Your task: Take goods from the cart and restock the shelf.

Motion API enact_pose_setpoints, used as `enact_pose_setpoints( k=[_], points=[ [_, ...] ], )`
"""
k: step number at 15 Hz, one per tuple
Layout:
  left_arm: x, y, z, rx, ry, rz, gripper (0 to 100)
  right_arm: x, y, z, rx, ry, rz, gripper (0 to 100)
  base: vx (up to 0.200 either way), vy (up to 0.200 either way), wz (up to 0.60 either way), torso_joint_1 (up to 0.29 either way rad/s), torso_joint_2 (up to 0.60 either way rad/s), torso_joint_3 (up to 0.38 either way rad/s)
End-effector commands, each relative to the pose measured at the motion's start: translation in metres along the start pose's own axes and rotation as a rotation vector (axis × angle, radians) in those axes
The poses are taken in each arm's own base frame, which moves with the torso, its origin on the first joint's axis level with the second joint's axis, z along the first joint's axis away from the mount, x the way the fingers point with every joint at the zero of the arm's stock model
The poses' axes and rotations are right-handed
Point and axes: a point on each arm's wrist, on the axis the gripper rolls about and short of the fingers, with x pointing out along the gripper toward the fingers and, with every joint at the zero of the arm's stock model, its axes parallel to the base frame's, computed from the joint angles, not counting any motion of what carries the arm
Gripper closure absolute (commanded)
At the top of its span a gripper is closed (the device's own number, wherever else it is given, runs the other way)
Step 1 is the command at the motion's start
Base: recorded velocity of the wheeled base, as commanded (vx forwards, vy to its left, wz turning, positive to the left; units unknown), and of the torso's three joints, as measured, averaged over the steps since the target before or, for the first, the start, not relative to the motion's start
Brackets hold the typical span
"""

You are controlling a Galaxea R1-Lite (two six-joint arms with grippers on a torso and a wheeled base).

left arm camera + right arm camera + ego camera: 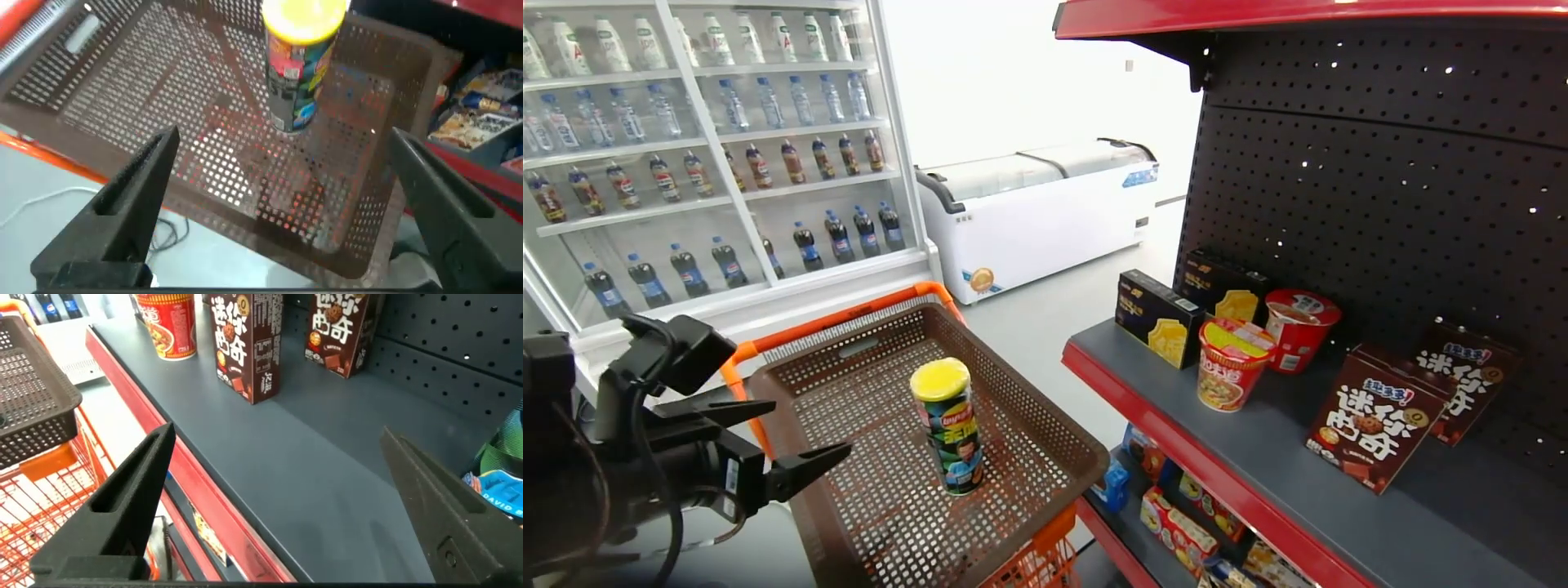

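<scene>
A shop aisle: a glass-door drinks cooler (711, 147) full of bottles at the back left, a white chest freezer (1045, 220) beyond it, and on the right a shelf (1258, 457) with a red front edge and a black pegboard back (1380, 163).

Down in front is the cart's brown perforated basket (1045, 425) on its orange frame (833, 322). One chips can (947, 429) with a yellow lid stands upright near the basket's middle, alone on the mesh floor.

The left gripper (809, 427) hangs at the basket's left rim, fingers spread wide and holding nothing. In its wrist view the can sits framed between the two fingers, farther off, with the basket's mesh floor between gripper and can.

The shelf is already busy. Two black-and-yellow boxes (1160, 317) stand at its far end. Two red cup noodles (1232, 363) come next, one just behind the other. Two brown cookie boxes (1372, 429) stand nearer. More packs (1176, 523) lie on the shelf below.

The right gripper (278, 431) hovers over a bare grey stretch of the shelf board, fingers apart, nothing in them. The cookie boxes and a cup noodle stand farther along, and a green-and-blue pack (498, 474) peeks in behind one finger, too little of it showing to name.
</scene>
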Motion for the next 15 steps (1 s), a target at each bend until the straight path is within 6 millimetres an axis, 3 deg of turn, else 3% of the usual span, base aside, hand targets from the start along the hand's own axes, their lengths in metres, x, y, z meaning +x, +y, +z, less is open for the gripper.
enact_pose_setpoints(
  k=[1,4,7,10,15],
  points=[
    [0.038,0.004,-0.014,-0.015,0.085,-0.041,0,0.0,0.0,0.0,0.0,0.0,0.0,0,0.0,0.0,0.0,0.0,0.0,0.0],
    [0.082,0.002,-0.024,0.031,0.015,-0.05,0,0.0,0.0,0.0,0.0,0.0,0.0,0,0.0,0.0,0.0,0.0,0.0,0.0],
    [0.105,0.003,-0.044,0.025,0.043,-0.049,0,0.0,0.0,0.0,0.0,0.0,0.0,0,0.0,0.0,0.0,0.0,0.0,0.0],
    [0.124,0.004,-0.049,0.015,0.029,-0.052,0,0.0,0.0,0.0,0.0,0.0,0.0,0,0.0,0.0,0.0,0.0,0.0,0.0],
    [0.168,-0.017,-0.058,-0.026,-0.005,-0.058,0,0.0,0.0,0.0,0.0,0.0,0.0,0,0.0,0.0,0.0,0.0,0.0,0.0]
  ],
)
